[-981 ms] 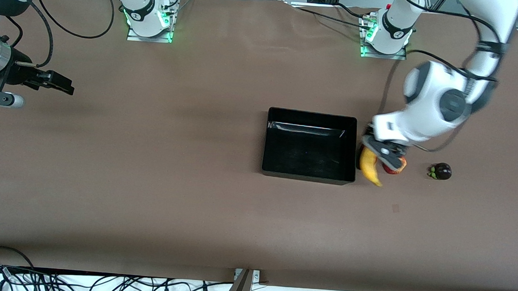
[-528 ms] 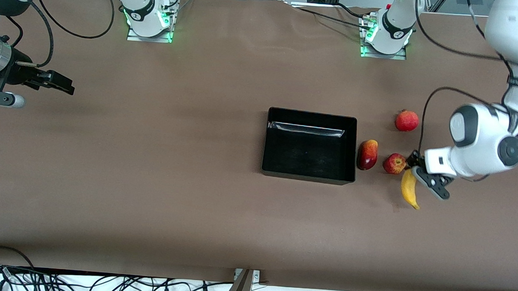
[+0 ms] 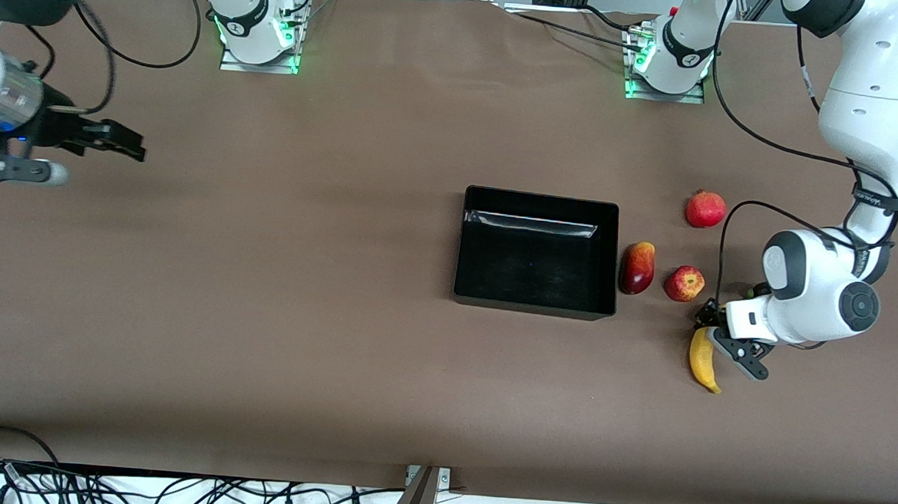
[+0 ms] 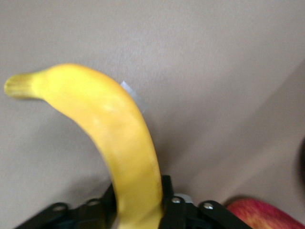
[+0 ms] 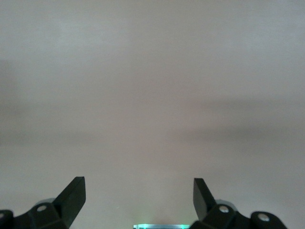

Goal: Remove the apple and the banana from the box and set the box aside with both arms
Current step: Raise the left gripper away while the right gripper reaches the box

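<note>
My left gripper (image 3: 711, 335) is shut on the yellow banana (image 3: 704, 363) and holds it low over the bare table, beside the red apple (image 3: 684, 283). In the left wrist view the banana (image 4: 119, 138) runs out from between the shut jaws of the left gripper (image 4: 138, 202), and the apple's edge (image 4: 267, 217) shows. The black box (image 3: 465, 241) stands open and empty mid-table, apart from the banana. My right gripper (image 3: 126, 145) is open and empty over bare table at the right arm's end; the right wrist view shows the right gripper (image 5: 138, 195) with its fingers spread.
An elongated dark-red fruit (image 3: 637, 267) lies between the box and the apple. A pomegranate (image 3: 706, 209) lies farther from the front camera than the apple. The left arm's wrist (image 3: 815, 298) hides the purple fruit's spot.
My left gripper has carried the banana from beside the box toward the left arm's end, past the apple, uncovering the red fruits. My right gripper has shifted slightly.
</note>
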Robot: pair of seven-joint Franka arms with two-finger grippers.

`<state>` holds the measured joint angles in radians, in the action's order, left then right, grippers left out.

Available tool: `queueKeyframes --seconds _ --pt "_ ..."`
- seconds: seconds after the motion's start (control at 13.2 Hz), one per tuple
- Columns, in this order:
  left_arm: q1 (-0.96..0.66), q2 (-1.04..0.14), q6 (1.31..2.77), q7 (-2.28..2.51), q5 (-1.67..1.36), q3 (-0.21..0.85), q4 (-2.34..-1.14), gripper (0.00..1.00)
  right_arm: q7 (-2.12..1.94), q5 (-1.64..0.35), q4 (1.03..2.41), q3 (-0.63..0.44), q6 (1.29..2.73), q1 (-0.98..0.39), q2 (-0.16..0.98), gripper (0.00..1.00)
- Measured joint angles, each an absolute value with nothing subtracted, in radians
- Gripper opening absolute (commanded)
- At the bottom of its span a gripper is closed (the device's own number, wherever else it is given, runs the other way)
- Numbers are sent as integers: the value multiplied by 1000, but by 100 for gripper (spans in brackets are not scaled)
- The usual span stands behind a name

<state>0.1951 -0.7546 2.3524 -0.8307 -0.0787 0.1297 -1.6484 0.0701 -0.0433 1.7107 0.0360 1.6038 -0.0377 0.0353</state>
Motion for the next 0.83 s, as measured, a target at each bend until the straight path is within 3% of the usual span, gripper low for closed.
queueKeyframes --seconds 0.23,0.38,0.83 --pt "194 -741 2359 -830 -83 131 -1635 100 104 -181 1699 45 1653 -126 98 100" --pt "194 -652 2267 -794 -85 132 -1621 100 230 -242 1664 47 1722 -188 188 100" --pt "136 -39 1752 -377 -56 143 -1723 100 603 -259 1631 52 2066 -498 427 100"
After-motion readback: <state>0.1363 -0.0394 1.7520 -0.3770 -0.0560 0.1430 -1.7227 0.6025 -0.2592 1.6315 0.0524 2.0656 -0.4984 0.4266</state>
